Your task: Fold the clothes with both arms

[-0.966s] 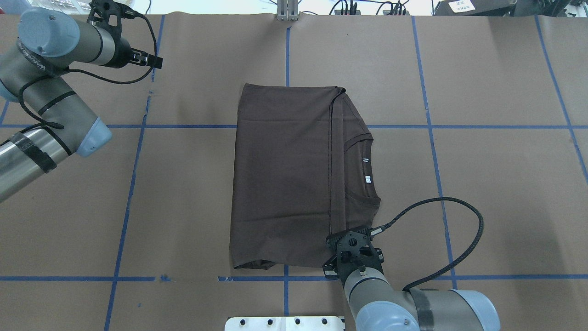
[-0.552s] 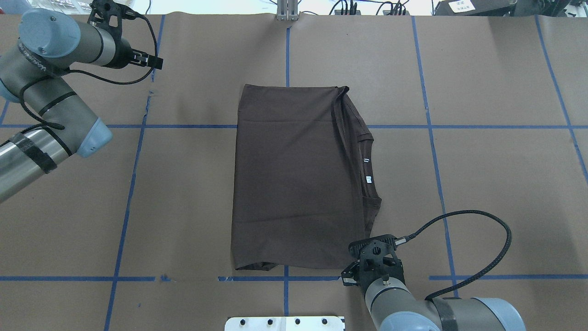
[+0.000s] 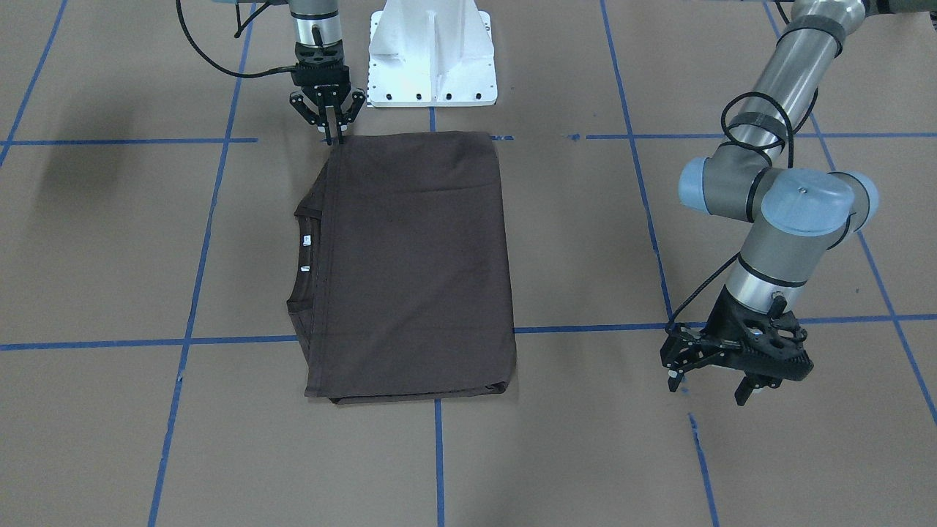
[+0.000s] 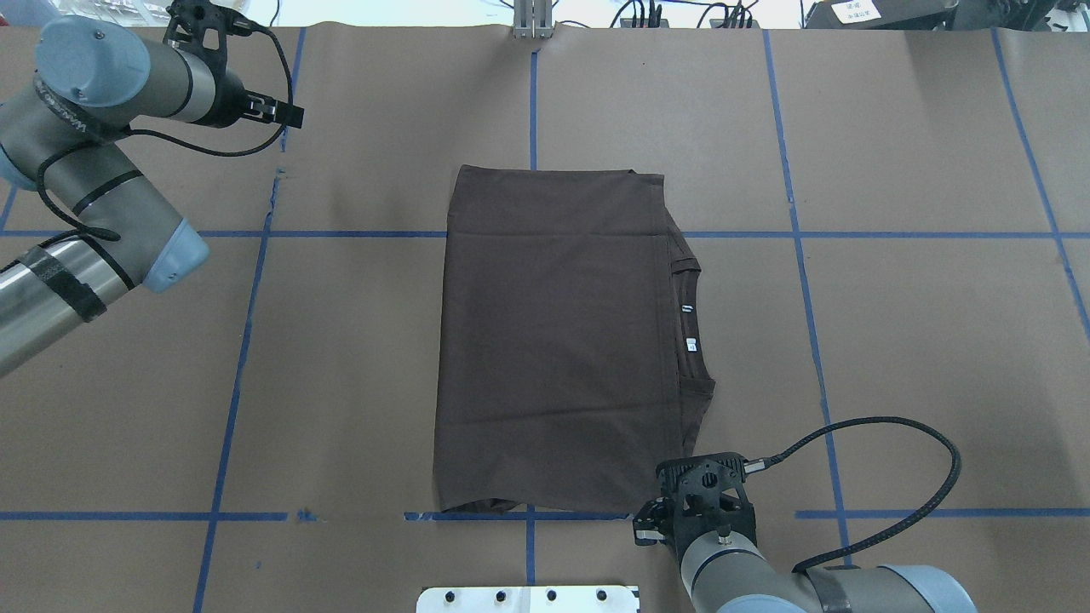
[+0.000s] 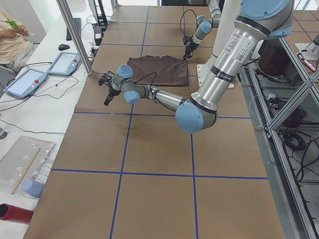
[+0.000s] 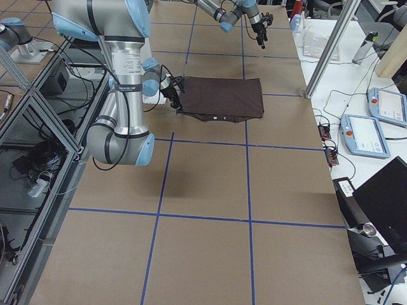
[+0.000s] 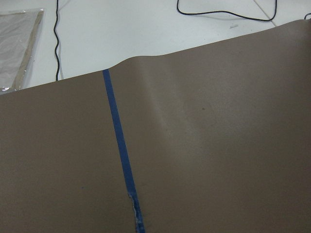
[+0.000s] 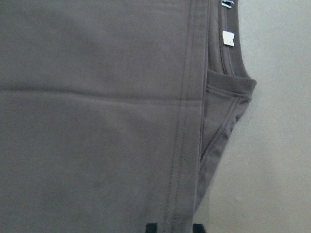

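The dark brown T-shirt point(image 4: 553, 340) lies folded flat in a rectangle mid-table, also in the front view point(image 3: 410, 263). Its collar with white tags point(image 4: 688, 328) sticks out on the robot's right side. My right gripper point(image 3: 337, 137) is at the shirt's near right corner, fingers opening around the top layer's hem. The right wrist view shows the hem point(image 8: 187, 145) running between the fingertips point(image 8: 151, 227). My left gripper point(image 3: 714, 384) is open and empty, low over bare paper far to the left, well apart from the shirt.
Brown paper with blue tape grid lines point(image 4: 247, 340) covers the table. The white base pedestal point(image 3: 432, 51) stands at the near edge behind the shirt. A metal post point(image 5: 75, 37) and tablets point(image 5: 65, 62) are at the far side.
My right gripper has moved right and slightly toward the robot, pulling the top layer's hem further over the collar. The shirt shifted a little right. The left arm has stayed still.
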You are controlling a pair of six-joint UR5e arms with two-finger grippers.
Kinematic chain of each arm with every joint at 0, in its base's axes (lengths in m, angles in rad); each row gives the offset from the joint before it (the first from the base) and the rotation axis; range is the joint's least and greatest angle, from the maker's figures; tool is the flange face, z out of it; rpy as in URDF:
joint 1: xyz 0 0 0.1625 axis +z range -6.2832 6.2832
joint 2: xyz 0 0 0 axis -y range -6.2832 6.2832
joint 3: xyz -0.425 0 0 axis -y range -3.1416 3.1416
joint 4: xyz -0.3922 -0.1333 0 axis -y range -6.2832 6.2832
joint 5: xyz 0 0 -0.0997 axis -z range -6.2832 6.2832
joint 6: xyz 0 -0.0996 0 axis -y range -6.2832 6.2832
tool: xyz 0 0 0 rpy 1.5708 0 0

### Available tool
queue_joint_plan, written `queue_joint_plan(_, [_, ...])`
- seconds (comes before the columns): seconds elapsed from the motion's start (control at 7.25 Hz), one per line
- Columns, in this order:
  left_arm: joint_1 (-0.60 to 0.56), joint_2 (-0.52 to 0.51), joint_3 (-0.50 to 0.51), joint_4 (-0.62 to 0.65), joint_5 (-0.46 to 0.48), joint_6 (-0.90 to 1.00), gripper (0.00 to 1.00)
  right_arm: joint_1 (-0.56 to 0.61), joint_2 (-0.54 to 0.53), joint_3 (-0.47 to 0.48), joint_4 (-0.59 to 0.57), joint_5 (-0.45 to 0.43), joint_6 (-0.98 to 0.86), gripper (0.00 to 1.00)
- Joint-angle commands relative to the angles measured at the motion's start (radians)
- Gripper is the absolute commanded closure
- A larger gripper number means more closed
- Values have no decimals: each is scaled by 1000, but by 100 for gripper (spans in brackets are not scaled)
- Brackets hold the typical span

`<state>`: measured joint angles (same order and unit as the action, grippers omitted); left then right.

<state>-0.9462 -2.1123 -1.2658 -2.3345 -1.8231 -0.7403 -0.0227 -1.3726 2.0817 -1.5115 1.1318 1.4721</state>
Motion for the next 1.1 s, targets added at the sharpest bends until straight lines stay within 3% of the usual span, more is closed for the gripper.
queue_joint_plan(0.0, [10,0,-48,7,-65,-75,0,79,-16,87,74,107,-3,0])
queue_joint_plan(0.14, [58,49,-128,10,-70,-153,0,110,-35,106,139,147,-1,0])
queue_joint_plan(0.28, [117,117,-255,14,-67,-238,0,127,-55,113,213,148,5,0])
queue_joint_plan(0.41, [194,209,-409,15,-67,-333,0,127,-109,112,363,148,8,0])
queue_joint_plan(0.55, [286,274,-523,15,-47,-470,0,141,-131,113,420,148,11,0])
queue_joint_plan(0.83, [522,339,-639,18,141,-749,0,176,-129,112,419,146,103,0])
queue_joint_plan(0.97, [614,339,-639,18,231,-916,17,190,-129,109,419,144,111,0])
